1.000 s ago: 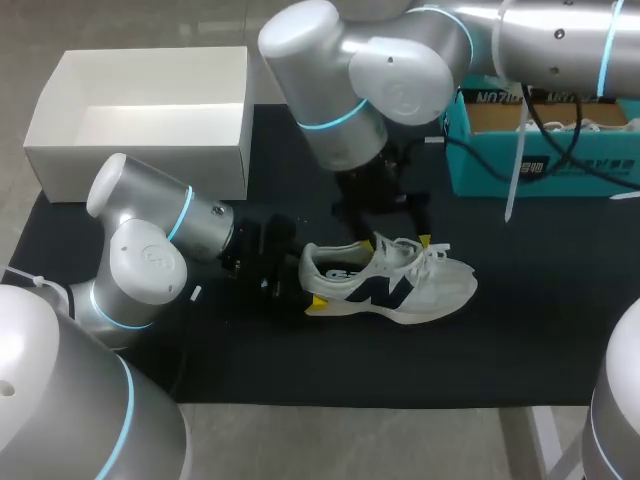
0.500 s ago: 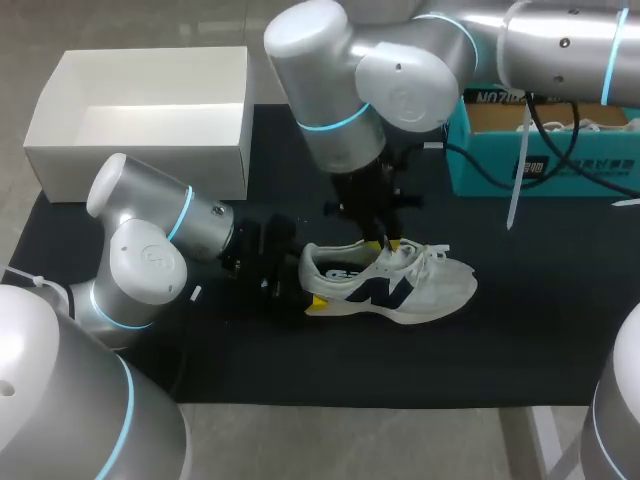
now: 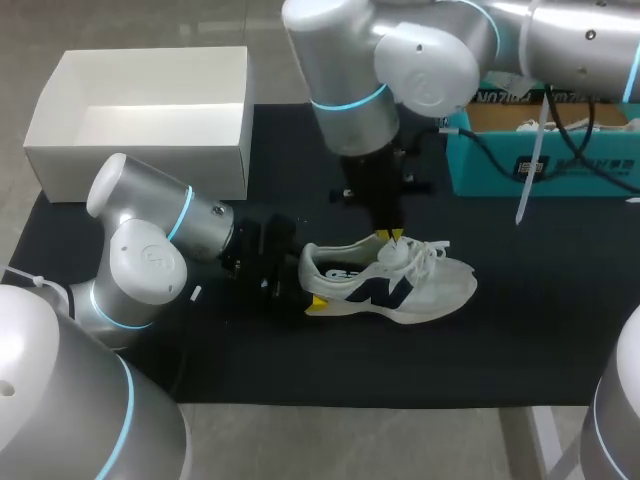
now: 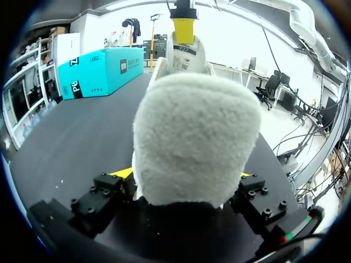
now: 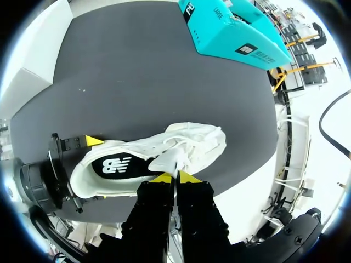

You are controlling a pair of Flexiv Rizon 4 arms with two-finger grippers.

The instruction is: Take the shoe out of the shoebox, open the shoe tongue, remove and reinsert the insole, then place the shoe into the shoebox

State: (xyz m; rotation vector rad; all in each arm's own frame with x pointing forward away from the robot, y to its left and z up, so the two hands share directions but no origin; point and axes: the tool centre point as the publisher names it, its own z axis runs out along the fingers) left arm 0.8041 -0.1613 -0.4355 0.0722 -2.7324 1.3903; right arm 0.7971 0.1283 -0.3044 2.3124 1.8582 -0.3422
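Evidently the tongue-opening step: the shoe (image 3: 390, 285) stands on the mat (image 3: 520, 330), heel clamped by the left gripper (image 4: 184, 175), the right gripper (image 5: 175, 176) pinching its tongue (image 5: 167, 163), which next wants lifting toward the toe to bare the insole (image 5: 118, 166).

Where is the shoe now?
In the head view the shoe stands on the black mat near the middle, its heel in the left tool, the right tool pinching its tongue.

Robotics lab, left arm (image 3: 150, 255), right arm (image 3: 390, 70), black worktable (image 3: 520, 330)
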